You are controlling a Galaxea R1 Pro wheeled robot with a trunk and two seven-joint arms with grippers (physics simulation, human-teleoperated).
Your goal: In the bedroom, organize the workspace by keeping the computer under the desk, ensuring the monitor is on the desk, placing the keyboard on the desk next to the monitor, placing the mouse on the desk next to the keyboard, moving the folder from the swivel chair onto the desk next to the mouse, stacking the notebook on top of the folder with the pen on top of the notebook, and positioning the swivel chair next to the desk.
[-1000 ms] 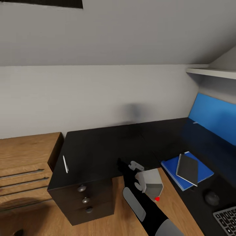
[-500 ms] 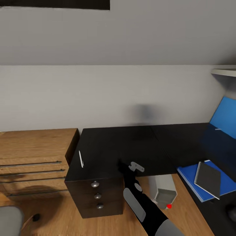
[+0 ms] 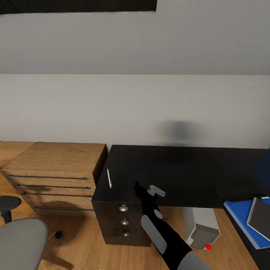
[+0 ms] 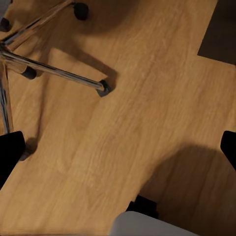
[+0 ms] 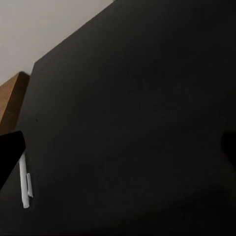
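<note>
The pen (image 3: 109, 178) is what I am after: a thin white stick lying flat on the glossy black desk (image 3: 161, 172), close to the desk's end edge beside the low light-wood shelving unit (image 3: 52, 165). In my right wrist view the same pen (image 5: 24, 184) lies off to one side of my reach, not between my fingers. My right claw (image 3: 144, 189) hangs over the desk's front edge, near the pen but apart from it, fingers spread wide and holding nothing. My left claw (image 4: 118, 147) points down at the wooden floor (image 4: 123, 98), also wide and empty, with the swivel chair (image 3: 18, 240) and its chrome legs below it.

The folder (image 3: 243, 221) with the notebook (image 3: 260, 219) on it sits well apart, on the desk's other wing; the computer (image 3: 202, 227) stands underneath.

My worry is the edge. The pen is slim and lies flush on a slick top, so a closing finger may well nudge it instead of pinching it, and it could roll off toward the shelving. Coming in off-centre would cause that.
</note>
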